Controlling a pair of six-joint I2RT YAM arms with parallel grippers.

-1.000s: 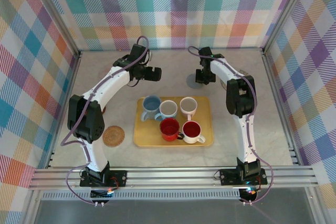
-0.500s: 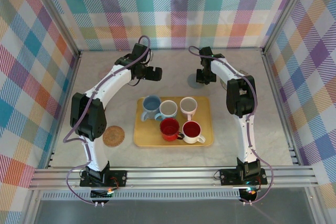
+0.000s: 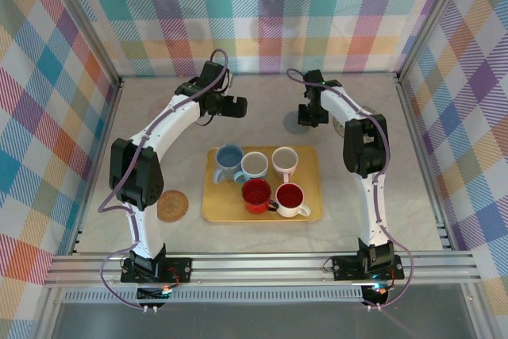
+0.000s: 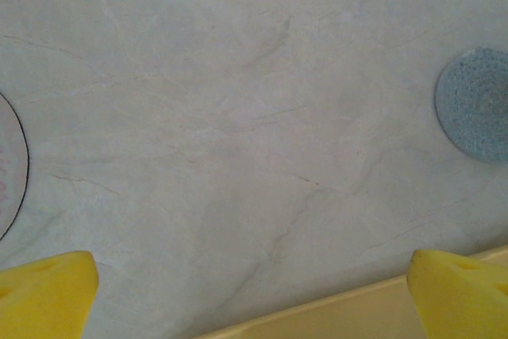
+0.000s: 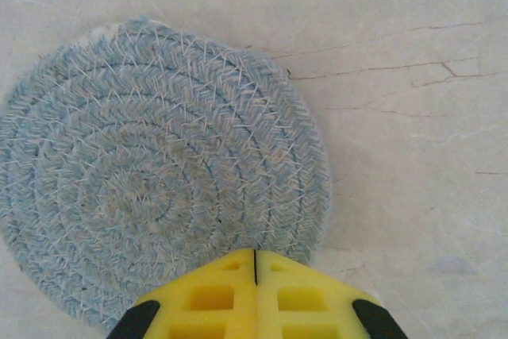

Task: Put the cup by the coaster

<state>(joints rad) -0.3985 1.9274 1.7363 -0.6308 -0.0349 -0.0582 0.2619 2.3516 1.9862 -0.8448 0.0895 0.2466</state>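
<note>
I see checked walls (image 3: 262,13) of many colours on three sides, and below them a pale table (image 3: 397,196) with thin veins like marble.

The left arm (image 3: 163,129) rises from the lower left of the top view and bends in an arc to the upper middle. The left gripper (image 3: 232,107) hangs above bare table behind the tray. In its wrist view its yellow fingers (image 4: 48,295) are cut off in the two lower corners, far from each other, with nothing between them.

The right arm (image 3: 361,148) goes up the right side and folds back toward the middle. The right gripper (image 3: 309,117) points down. In its wrist view the right gripper (image 5: 254,258) has both tips pressed together, just over the near edge of the blue-grey coaster (image 5: 151,196), and they hold nothing. Whether they touch it, I cannot tell.

The yellow tray (image 3: 309,212) lies in the middle of the top view. Five cups stand on it, tight together: a blue cup (image 3: 228,158), a grey cup (image 3: 255,165) and a white cup (image 3: 284,159) in the upper row, a red cup (image 3: 256,194) and a white cup with red inside (image 3: 291,198) in the lower row.

A brown coaster (image 3: 171,206) lies left of the tray, apart from it.

At the left edge of the left wrist view a round thing (image 4: 8,168) with a dark rim is cut off; I cannot make out what it is.
</note>
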